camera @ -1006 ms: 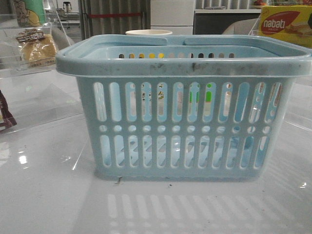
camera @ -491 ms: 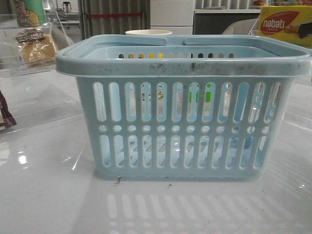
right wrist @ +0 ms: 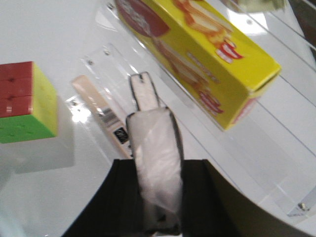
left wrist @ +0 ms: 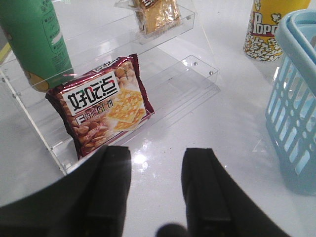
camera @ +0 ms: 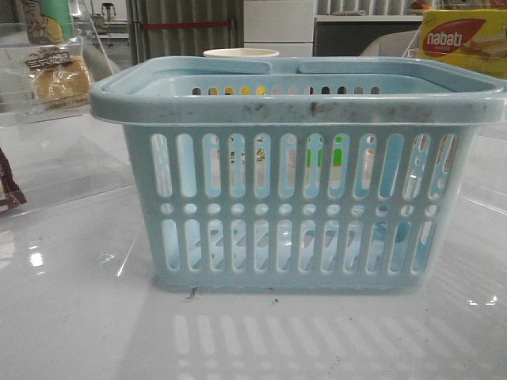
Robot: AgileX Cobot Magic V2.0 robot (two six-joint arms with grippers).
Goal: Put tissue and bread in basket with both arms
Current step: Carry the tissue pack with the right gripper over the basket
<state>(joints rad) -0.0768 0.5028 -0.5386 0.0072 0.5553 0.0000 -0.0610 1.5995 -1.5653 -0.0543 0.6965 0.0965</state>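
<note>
Tissue (right wrist: 155, 163), here a pack with a dark outline and a pale, glossy face, sits clamped between the fingers of the right gripper (right wrist: 157, 197), its long axis running straight out from the fingertips, away from the wrist. A narrow flap sticks out at its far end. Beyond it lie a thin pale stick (right wrist: 101, 116) on clear acrylic, a colour cube (right wrist: 24, 101) to one side and the yellow nabati box (right wrist: 197, 54) to the other. So the right arm's half looks ready for the carry to the basket (camera: 297, 107), which stands in the middle of the white table (camera: 79, 317) in the front view; neither arm shows there.

Bread (camera: 59, 77) in its clear wrapper rests on the upper acrylic shelf, left of the basket and behind it. In the left wrist view it shows only partly (left wrist: 155, 15), beyond the red-brown cracker packet (left wrist: 101, 111) that leans on the lower shelf beside a green canister (left wrist: 34, 42). The left gripper (left wrist: 155, 173) is spread wide and empty, low over the table in front of that packet. A popcorn cup (left wrist: 269, 29) stands behind the basket's left end. The left arm is clearly the nearer one for the bread, which lies ahead of its fingers and higher, past the packet.
</note>
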